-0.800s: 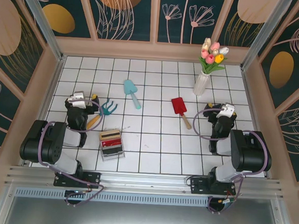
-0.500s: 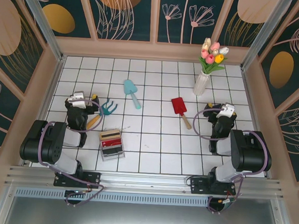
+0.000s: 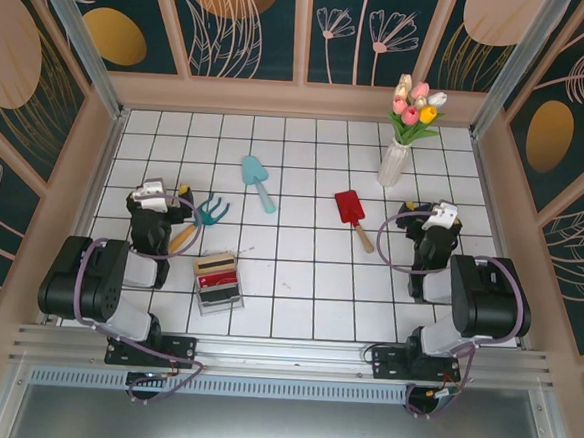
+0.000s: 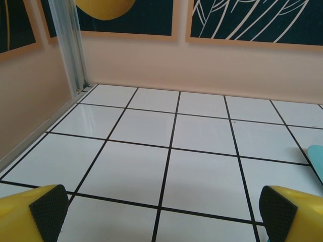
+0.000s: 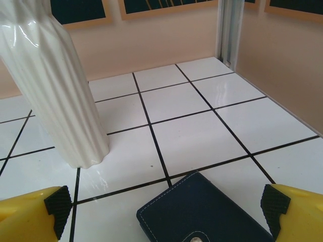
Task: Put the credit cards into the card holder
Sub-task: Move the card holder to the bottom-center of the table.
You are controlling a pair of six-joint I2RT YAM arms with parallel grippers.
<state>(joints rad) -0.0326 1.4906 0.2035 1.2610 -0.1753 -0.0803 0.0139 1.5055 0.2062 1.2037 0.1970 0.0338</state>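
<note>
The credit cards sit together near the front left in the top view: a gold-tan one (image 3: 215, 265), a red one (image 3: 218, 279) and a black one (image 3: 221, 294). The card holder (image 5: 204, 214), a navy wallet with white stitching and a snap, lies shut on the tiles just below my right gripper (image 5: 166, 204). That gripper is open, with its black pads wide apart on either side of the wallet. My left gripper (image 4: 162, 214) is open too, over bare tiles. From above, the left gripper (image 3: 164, 192) is beyond the cards and the right gripper (image 3: 428, 210) is at the right side.
A white vase (image 5: 55, 91) with tulips (image 3: 415, 109) stands just left of the wallet. A teal shovel (image 3: 257, 182), a red shovel (image 3: 351, 208) and a teal rake (image 3: 209, 211) lie mid-table. Walls (image 4: 30, 101) enclose the tiled floor.
</note>
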